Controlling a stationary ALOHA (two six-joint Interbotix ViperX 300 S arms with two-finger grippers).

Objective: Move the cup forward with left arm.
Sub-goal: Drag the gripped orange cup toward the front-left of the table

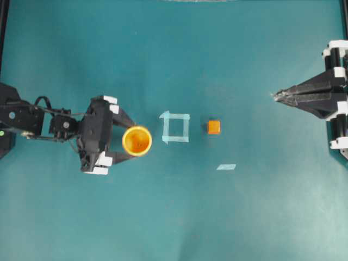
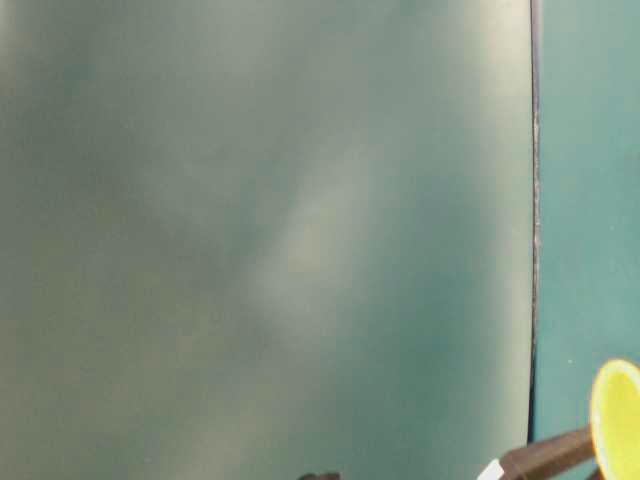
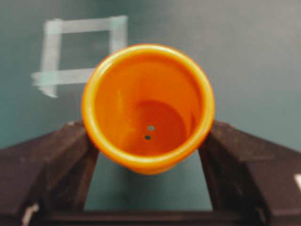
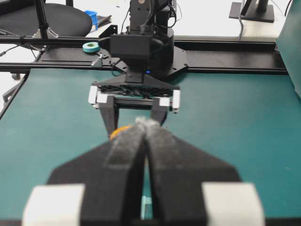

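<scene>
The yellow-orange cup [image 1: 136,141] stands upright left of centre, its darker orange inside [image 3: 155,127] facing up. My left gripper [image 1: 132,140] holds it from the left, one black finger pressed against each side of the wall [image 3: 148,132]. The left wrist view shows both fingers [image 3: 70,160] touching the cup just under the rim. At table level only the cup's edge [image 2: 618,415] and one finger [image 2: 545,455] show. My right gripper [image 1: 274,96] hangs shut at the far right, with nothing in it, fingertips pressed together [image 4: 148,123]. Past them I see a sliver of the cup [image 4: 117,131] and the left gripper [image 4: 135,117].
A pale tape square [image 1: 175,127] lies just right of the cup. A small orange cube [image 1: 213,126] sits beyond it. A short strip of tape [image 1: 226,167] lies nearer the front. Black frame rails edge the teal table [image 1: 244,217].
</scene>
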